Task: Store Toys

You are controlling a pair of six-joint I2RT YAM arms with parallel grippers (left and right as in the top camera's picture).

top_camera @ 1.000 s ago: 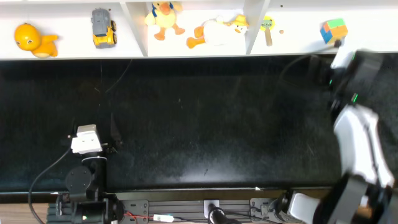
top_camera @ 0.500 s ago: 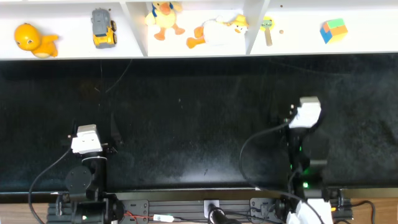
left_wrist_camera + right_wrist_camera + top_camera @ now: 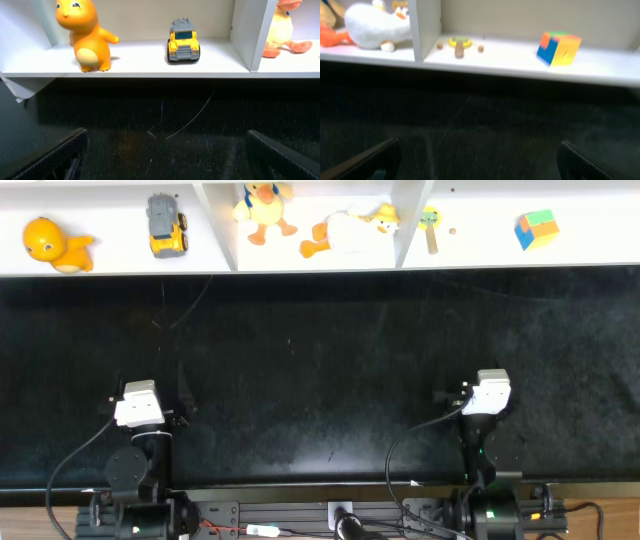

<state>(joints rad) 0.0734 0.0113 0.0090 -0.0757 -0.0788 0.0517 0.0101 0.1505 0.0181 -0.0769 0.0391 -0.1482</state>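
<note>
The white shelf [image 3: 300, 265] runs along the far edge of the black mat. In its compartments sit an orange figure [image 3: 57, 243], a yellow truck [image 3: 166, 226], a yellow duck plush [image 3: 264, 208], a white duck plush [image 3: 345, 232], a small wooden toy [image 3: 431, 225] and a colourful cube [image 3: 536, 228]. My left gripper [image 3: 165, 135] is open and empty, well above the mat, facing the orange figure [image 3: 85, 35] and the truck [image 3: 183, 40]. My right gripper [image 3: 479, 145] is open and empty too, facing the cube [image 3: 559, 48] and the wooden toy [image 3: 459, 44].
White dividers [image 3: 220, 225] split the shelf into compartments. The left arm [image 3: 138, 405] and the right arm [image 3: 490, 395] stand folded near the front edge, with the black mat [image 3: 320, 370] stretching between them and the shelf. Cables trail from both wrists.
The right arm has pulled back from the shelf's far-right compartment by the cube to the front of the mat. The cube stays on the shelf. The left arm has not moved.
</note>
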